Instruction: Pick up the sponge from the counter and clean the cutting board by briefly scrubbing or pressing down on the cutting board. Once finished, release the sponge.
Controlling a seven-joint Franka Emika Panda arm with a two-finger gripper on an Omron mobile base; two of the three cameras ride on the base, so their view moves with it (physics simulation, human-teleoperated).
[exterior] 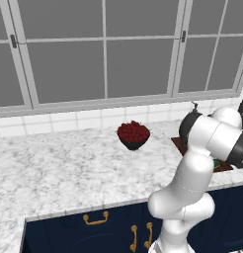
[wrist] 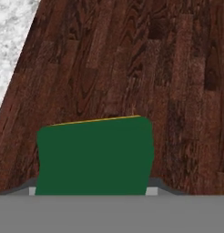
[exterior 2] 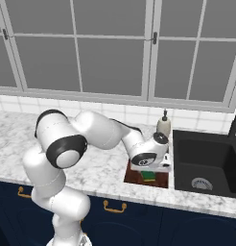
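Hand (exterior 2: pixel 149 174) grips sponge (wrist: pixel 94 154) low over cutting board (wrist: pixel 132 68).

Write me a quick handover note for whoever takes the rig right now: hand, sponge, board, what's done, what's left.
Hand: shut on the small green-topped, yellow-bottomed sponge, low over the board.
Flat dark reddish-brown wooden cutting board: on the white-and-grey marble counter, near its front edge, just left of the black sink.
Done: sponge picked up and brought onto the board.
Left: press or scrub briefly if not yet finished, then release the sponge.
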